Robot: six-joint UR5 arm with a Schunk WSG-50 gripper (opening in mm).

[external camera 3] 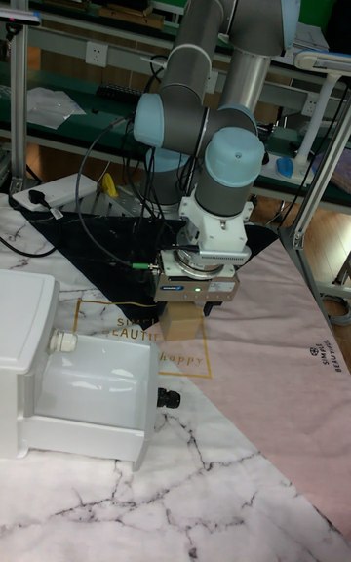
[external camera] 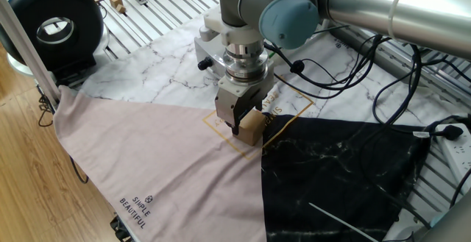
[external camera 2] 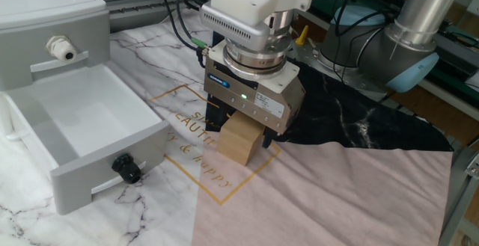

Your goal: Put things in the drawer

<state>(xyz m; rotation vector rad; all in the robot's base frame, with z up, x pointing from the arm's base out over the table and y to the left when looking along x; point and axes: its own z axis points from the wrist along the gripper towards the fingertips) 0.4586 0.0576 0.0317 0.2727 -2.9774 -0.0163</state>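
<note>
1. Cube (external camera 2: 241, 140) sits on the patterned cloth (external camera 2: 329, 194) inside the gold printed square, just right of the open drawer (external camera 2: 90, 130) in the other fixed view. The gripper (external camera 2: 238, 130) is down over it.
2. Its fingers (external camera: 237, 118) flank the cube and look pressed against its sides, pinching it; the contact itself is partly hidden.
3. Risk: the cube seems to rest on the cloth, so a shallow or off-centre hold could let it twist or slip when lifted.
4. Risk: the drawer's front wall and its black knob (external camera 2: 126, 169) stand near; carrying the cube across too low could strike the rim.
5. Pose: the arm (external camera 3: 210, 84) reaches in from the far side, wrist pointing straight down, gripper upright over the cube.
</note>
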